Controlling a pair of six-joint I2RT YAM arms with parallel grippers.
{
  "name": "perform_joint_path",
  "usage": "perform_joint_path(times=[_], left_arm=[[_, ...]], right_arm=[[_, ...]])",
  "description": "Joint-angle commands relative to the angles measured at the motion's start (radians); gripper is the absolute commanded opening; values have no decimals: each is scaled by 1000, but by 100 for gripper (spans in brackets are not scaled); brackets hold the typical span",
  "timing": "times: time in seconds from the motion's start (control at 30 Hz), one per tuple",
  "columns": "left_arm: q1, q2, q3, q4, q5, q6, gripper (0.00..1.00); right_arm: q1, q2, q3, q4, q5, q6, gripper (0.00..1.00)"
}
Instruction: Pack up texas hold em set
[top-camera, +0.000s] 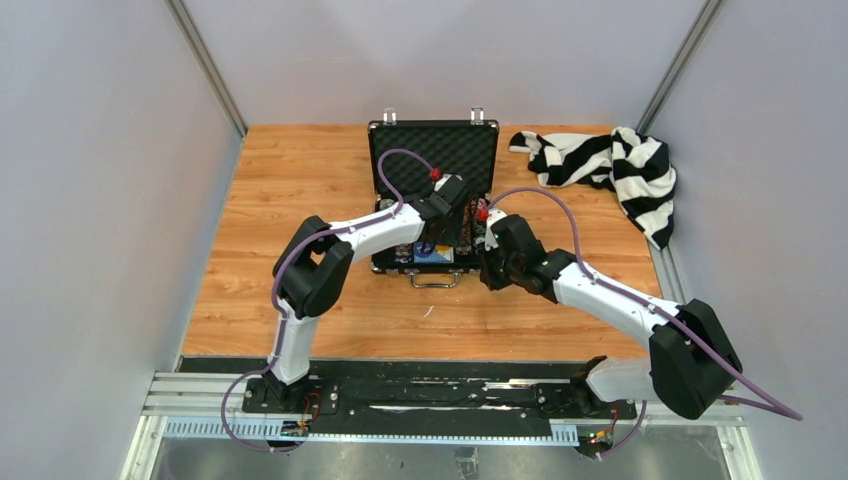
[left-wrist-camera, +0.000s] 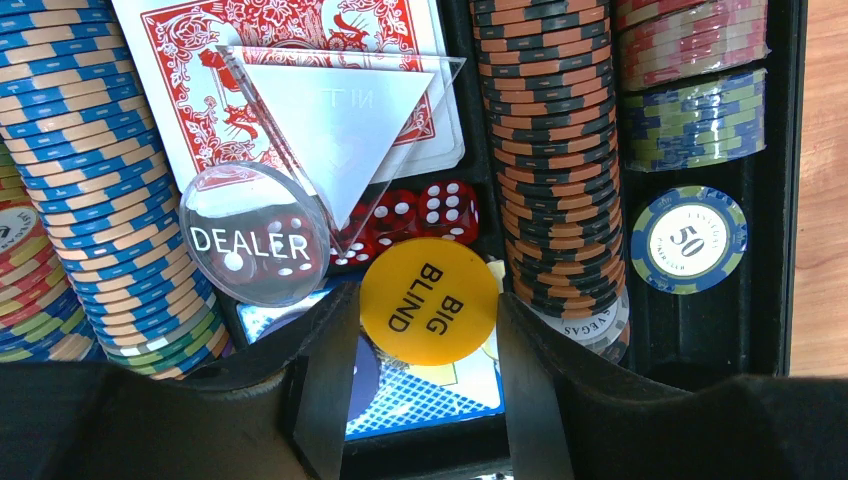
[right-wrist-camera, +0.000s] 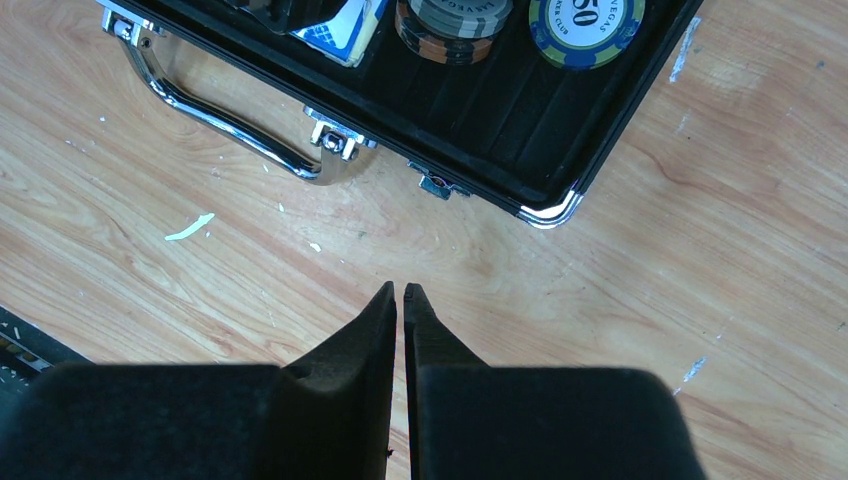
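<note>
Left wrist view: you see the left gripper (left-wrist-camera: 425, 305) pinching the yellow "BIG BLIND" button (left-wrist-camera: 430, 285) over the open briefcase (top-camera: 435, 150) on the counter (top-camera: 290, 180), a clear "DEALER" button (left-wrist-camera: 255, 235) veiling the red dice (left-wrist-camera: 448, 210); right gripper (right-wrist-camera: 400, 292) pressed together.

Laboratory test cell. Grey panels (top-camera: 90, 200) enclose a wooden table (top-camera: 290, 190). Metal mounting rail (top-camera: 190, 400) at 6 o'clock.

cloth (top-camera: 612, 165): black-and-white striped, crumpled, far right corner | table (top-camera: 290, 185): wood-grain, white fleck (right-wrist-camera: 190, 227) near front
</note>
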Motion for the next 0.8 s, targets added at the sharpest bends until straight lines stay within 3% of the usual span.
perform_joint_path(times=[0.0,0.17,0.23,0.63,0.77], left_arm=[[-3,-2,-28,-7,-14,25,38],[-3,-20,-40,6,-24,23,78],[-3,-23,-36,2,-37,21,85],[-3,-150,18,10,-99,69,89],[0,-263,-53,71,-123,97,95]], right_arm=[[-14,9,20,-19,13,-11,7],[-14,4,14,-19,12,-11,7],[-14,1,14,-19,10,-12,7],[-18,12,97,-45,74,-3,7],[-70,45,214,-33,102,-6,6]])
